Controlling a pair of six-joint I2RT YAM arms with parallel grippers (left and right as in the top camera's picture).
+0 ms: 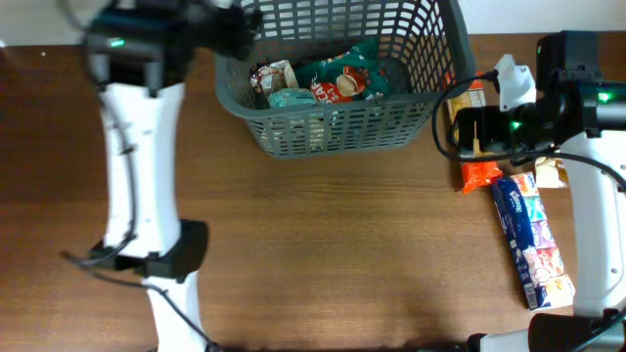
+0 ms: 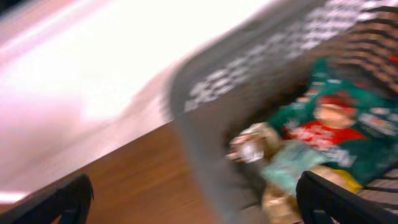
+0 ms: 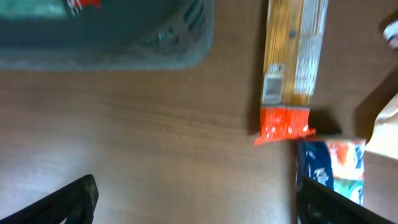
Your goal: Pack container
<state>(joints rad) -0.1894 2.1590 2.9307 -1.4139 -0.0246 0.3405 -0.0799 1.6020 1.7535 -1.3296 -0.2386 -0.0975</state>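
though unclear overhead, left fingers and right fingers gape empty in wrist views — container nearby.

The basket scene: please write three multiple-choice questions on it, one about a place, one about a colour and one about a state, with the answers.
1. Where does the blue pack lie, relative to the basket?
A. inside it
B. outside it, on the table, at the robot's right
C. under it

2. Which colour has the biggest packet in the basket?
A. green
B. yellow
C. black

3. How is the right pincer?
A. shut on a packet
B. shut on the basket rim
C. open, holding nothing

Answers:
1 B: it lies flat on the wood, apart from the basket.
2 A: green with a red mark shows through the open top.
3 C: its jaws stand wide apart with nothing between.
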